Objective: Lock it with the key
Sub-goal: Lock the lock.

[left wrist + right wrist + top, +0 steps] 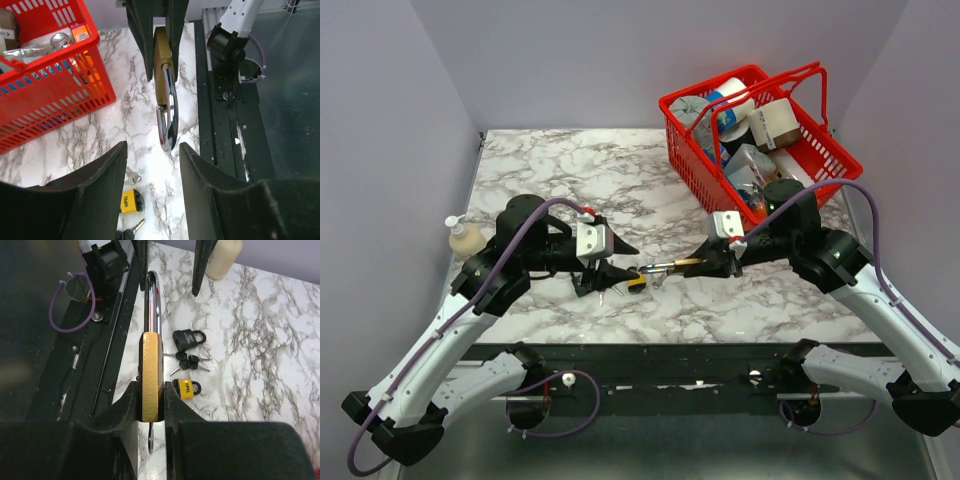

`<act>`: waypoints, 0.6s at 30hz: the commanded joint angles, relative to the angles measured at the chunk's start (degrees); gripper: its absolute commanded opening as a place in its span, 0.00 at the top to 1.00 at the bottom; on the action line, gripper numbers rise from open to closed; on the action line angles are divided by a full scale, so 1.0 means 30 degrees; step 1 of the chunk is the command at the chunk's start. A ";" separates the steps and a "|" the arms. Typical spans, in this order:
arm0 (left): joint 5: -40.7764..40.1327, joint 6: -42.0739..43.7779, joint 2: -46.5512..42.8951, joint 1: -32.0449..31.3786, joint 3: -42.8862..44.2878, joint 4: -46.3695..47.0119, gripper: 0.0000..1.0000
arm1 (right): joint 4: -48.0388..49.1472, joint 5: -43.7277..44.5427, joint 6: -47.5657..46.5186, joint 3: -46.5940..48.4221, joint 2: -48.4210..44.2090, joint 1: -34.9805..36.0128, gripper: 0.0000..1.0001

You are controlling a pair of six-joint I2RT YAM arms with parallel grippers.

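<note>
Two grippers meet over the middle of the white marble table [570, 170], and you should start from the right gripper [151, 390]; its fingers are clamped flat on the two broad faces of the rectangular brass padlock [151, 375], holding it off the table with its curved chrome shackle [151, 300] pointing toward your left arm; the left gripper [152, 150] hangs just short of that shackle with its jaws standing well apart and nothing between them. A thin metal strip shows behind the body between the right fingers, and I cannot tell whether it is a key. Expect this lock to be dense and completely rigid; the brass faces give the pads a fair hold, but the polished shackle is likely slippery, so keep your grip on the body and use the shackle only for pushing or steadying. On the table below lie a bunch of small black-headed keys [189, 362], between a small black padlock [189, 338] and a small yellow padlock [186, 387]; the keys are thin, light and flat on stone, so take one by its head, not its blade. Further out stand the red plastic basket [760, 185] of oddments at the far right and a cream bottle [465, 238] at the left edge.
</note>
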 commanded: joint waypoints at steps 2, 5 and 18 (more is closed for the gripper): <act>-0.0539 -0.0786 0.0214 -0.1114 -0.0046 0.1512 0.56 | 0.1894 -0.1273 -0.0710 0.0176 -0.0414 0.0052 0.99; -0.0539 -0.0962 0.0215 -0.1642 -0.0163 0.1657 0.70 | 0.2070 -0.1244 -0.0622 0.0177 -0.0442 0.0023 0.99; -0.1210 -0.2633 0.0742 -0.2053 -0.0427 0.3065 1.00 | 0.3184 -0.1181 0.0403 -0.0029 -0.0618 0.0052 0.99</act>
